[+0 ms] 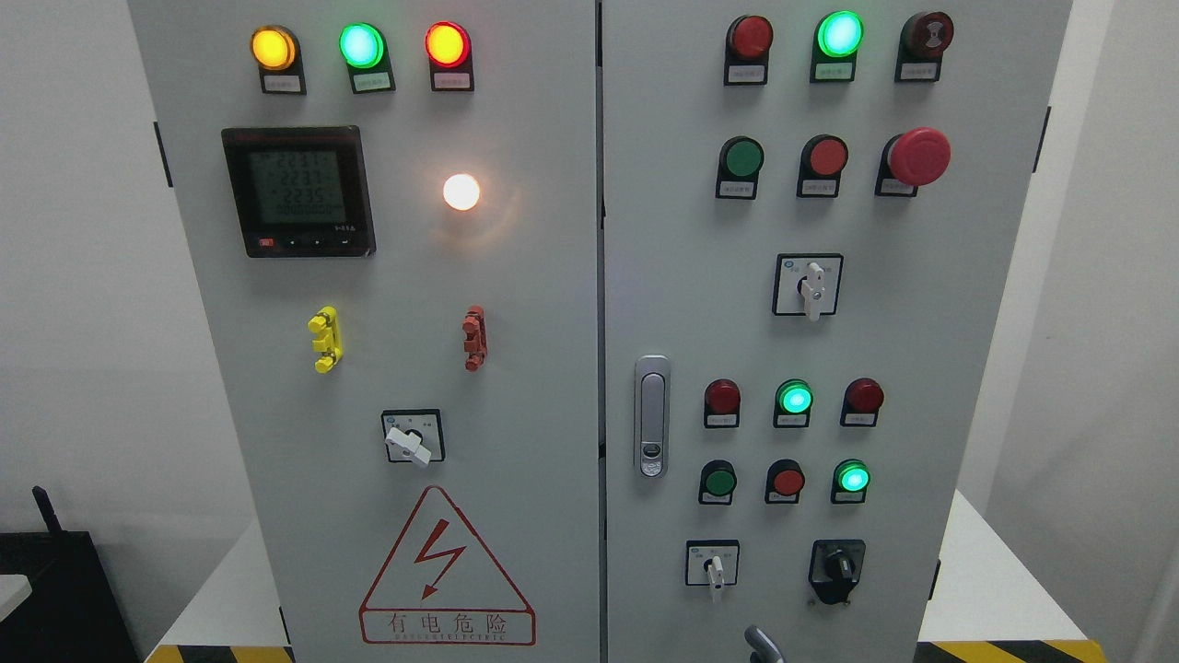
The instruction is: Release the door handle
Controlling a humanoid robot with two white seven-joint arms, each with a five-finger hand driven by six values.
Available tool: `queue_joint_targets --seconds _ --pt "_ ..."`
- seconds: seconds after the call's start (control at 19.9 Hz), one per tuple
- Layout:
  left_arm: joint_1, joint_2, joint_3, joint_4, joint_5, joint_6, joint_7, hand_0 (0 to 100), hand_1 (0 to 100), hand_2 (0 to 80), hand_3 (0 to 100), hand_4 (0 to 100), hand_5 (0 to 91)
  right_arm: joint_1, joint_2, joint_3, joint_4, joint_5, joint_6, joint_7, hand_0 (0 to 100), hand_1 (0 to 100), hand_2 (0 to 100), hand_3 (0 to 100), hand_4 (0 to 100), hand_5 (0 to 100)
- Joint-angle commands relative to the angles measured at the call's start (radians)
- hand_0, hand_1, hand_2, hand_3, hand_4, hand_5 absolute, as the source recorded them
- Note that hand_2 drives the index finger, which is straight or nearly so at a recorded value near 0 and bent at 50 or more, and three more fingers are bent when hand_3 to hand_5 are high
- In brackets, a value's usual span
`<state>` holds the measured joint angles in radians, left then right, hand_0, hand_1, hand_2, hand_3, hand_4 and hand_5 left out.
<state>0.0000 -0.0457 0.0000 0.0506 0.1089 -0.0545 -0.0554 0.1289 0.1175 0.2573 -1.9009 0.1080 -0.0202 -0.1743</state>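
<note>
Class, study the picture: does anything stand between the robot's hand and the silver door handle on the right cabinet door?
Nothing visible does. The silver door handle stands clear on the grey right cabinet door; only a grey fingertip shows at the bottom edge, below the handle and apart from it.

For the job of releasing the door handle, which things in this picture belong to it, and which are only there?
Belong to the job:
- door handle, silver, on the right door, nothing touching it
- a grey part at the bottom edge, maybe of a robot hand; cannot tell

Only there:
- digital meter
- red mushroom button
- yellow clip and red clip
- warning triangle
</note>
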Motion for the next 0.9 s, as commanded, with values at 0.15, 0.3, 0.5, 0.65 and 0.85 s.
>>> queue_joint_targets --seconds 0.15,0.3,0.5,0.65,0.85 --pt "-0.026 0.0 0.017 0.0 0.0 0.001 0.0 12 39 0.0 0 0 0.0 -0.003 0.005 0.011 -0.055 0.502 -0.084 -0.079 42 18 0 74 76 82" --pt "-0.026 0.001 0.017 0.0 0.0 0.001 0.0 12 39 0.0 0 0 0.0 -0.038 0.008 0.051 -0.058 0.749 -0.115 -0.157 42 24 0 87 88 96" --pt "-0.026 0.0 0.017 0.0 0.0 0.001 0.0 12 39 0.0 0 0 0.0 -0.103 0.01 0.092 -0.034 0.968 -0.103 -0.166 39 29 0 100 100 99" --pt "-0.025 0.0 0.017 0.0 0.0 0.001 0.0 12 39 0.0 0 0 0.0 -0.169 0.01 0.125 -0.006 1.064 -0.026 -0.16 35 29 0 100 100 100" --pt "-0.025 0.0 0.017 0.0 0.0 0.001 0.0 12 39 0.0 0 0 0.0 -0.267 0.01 0.145 0.029 1.151 0.112 -0.061 32 29 0 100 100 100"
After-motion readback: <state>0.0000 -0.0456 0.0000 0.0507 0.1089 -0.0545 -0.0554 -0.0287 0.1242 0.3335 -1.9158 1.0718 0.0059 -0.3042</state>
